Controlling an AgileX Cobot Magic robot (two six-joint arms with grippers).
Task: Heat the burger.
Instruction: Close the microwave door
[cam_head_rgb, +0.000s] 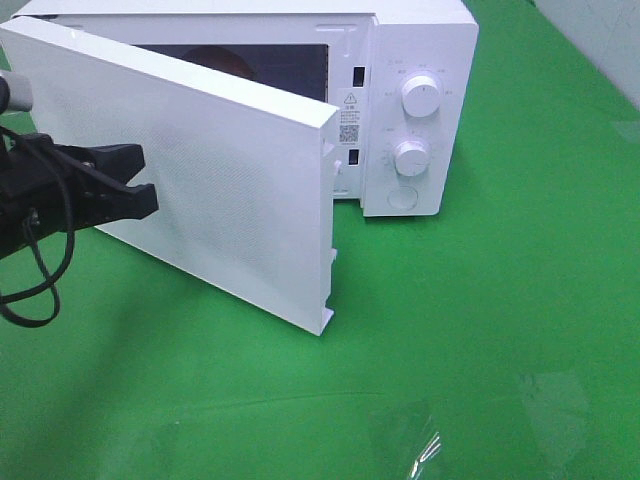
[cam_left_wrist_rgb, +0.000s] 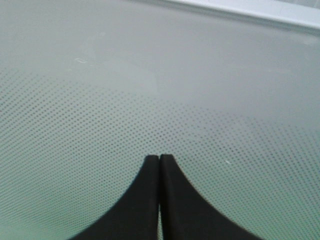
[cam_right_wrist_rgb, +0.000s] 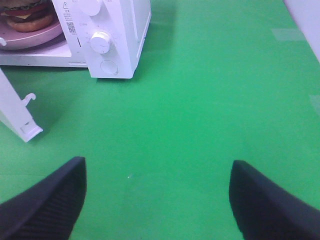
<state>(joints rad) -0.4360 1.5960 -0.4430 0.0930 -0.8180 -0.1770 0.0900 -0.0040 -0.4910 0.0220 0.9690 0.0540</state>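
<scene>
The burger (cam_right_wrist_rgb: 22, 15) sits on a pink plate (cam_right_wrist_rgb: 30, 39) inside the white microwave (cam_head_rgb: 425, 50); only its lower layers show, in the right wrist view. The microwave door (cam_head_rgb: 230, 190) stands partly open, swung out toward the front left. My left gripper (cam_head_rgb: 146, 182) is shut, its tips against the door's dotted outer face (cam_left_wrist_rgb: 150, 90) with nothing between them. My right gripper (cam_right_wrist_rgb: 157, 200) is open and holds nothing. It hovers over the green mat in front of the microwave, and the exterior view does not show it.
Two knobs (cam_head_rgb: 421, 97) (cam_head_rgb: 411, 157) and a round button (cam_head_rgb: 404, 197) are on the microwave's right panel. The door's free edge with its latch hooks (cam_right_wrist_rgb: 27, 112) juts over the mat. A shiny clear patch (cam_head_rgb: 430, 445) lies at the front right. A pale wall (cam_head_rgb: 600, 40) stands at the back right.
</scene>
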